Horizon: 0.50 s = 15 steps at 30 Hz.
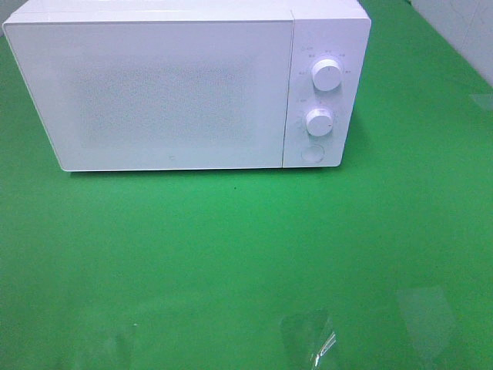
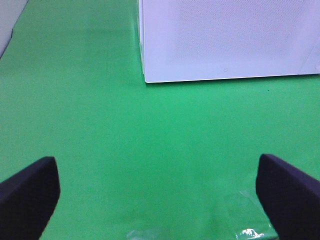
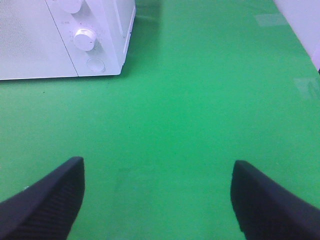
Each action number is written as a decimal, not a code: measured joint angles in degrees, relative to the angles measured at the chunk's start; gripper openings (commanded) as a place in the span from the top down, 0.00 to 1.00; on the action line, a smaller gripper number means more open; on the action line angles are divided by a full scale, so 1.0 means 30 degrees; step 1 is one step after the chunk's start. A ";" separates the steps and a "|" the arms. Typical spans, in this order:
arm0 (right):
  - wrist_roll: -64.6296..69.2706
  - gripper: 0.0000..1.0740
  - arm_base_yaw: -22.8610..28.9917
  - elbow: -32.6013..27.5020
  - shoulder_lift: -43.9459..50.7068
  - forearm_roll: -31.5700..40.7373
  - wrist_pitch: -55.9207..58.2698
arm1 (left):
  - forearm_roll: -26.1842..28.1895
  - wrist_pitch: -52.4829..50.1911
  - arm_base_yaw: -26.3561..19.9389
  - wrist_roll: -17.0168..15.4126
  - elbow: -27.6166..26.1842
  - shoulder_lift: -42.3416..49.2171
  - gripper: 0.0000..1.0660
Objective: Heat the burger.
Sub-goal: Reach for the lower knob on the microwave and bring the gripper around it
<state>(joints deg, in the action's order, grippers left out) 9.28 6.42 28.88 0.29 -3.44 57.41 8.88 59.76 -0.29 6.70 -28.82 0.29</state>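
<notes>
In the exterior view the microwave (image 1: 177, 85) is running past the top edge of the frame, and its closed frosted door (image 1: 154, 92) is hiding the inside. The print around the two dials (image 1: 326, 77) at upper right is showing too small to read. At lower middle a clear glinting film (image 1: 312, 343) is lying on the bench (image 1: 231, 254), too faint to identify. In the wrist views the frame edges are cutting off most of the microwave, the left gripper (image 2: 156, 165) behind its fingers (image 2: 30, 195), and the right gripper (image 3: 157, 162) behind its fingers (image 3: 45, 200).
</notes>
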 measured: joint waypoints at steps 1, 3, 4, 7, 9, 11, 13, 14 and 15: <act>0.0000 0.29 0.0000 0.0000 0.0000 0.0000 0.0000 | 0.0000 0.0000 0.0000 0.0000 0.0000 0.0000 0.06; 0.0000 0.29 0.0000 0.0000 0.0000 0.0000 0.0000 | 0.0000 0.0000 0.0000 0.0000 0.0000 0.0000 0.06; 0.0000 0.29 0.0000 0.0000 0.0000 0.0000 0.0000 | 0.0000 0.0000 0.0000 0.0000 0.0000 0.0000 0.06; 0.0000 0.29 0.0000 0.0000 0.0000 0.0000 0.0000 | 0.0000 0.0000 0.0000 0.0000 0.0000 0.0000 0.06; 0.0000 0.29 0.0000 0.0000 0.0000 0.0000 0.0000 | 0.0000 0.0000 0.0000 0.0000 0.0000 0.0000 0.06; 0.0000 0.29 0.0000 0.0000 0.0000 0.0000 0.0000 | 0.0000 0.0000 0.0000 0.0000 0.0000 0.0000 0.06; 0.0000 0.29 0.0000 0.0000 0.0000 0.0000 0.0000 | 0.0000 0.0000 0.0000 0.0000 0.0000 0.0000 0.06; 0.0000 0.29 0.0000 0.0000 0.0000 0.0000 0.0000 | 0.0000 0.0000 0.0000 0.0000 0.0000 0.0000 0.06; 0.0000 0.29 0.0000 0.0000 0.0000 0.0000 0.0000 | 0.0000 0.0000 0.0000 0.0000 0.0000 0.0000 0.06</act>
<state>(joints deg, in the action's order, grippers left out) 9.28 6.42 28.88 0.29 -3.44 57.41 8.88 59.76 -0.29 6.70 -28.82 0.29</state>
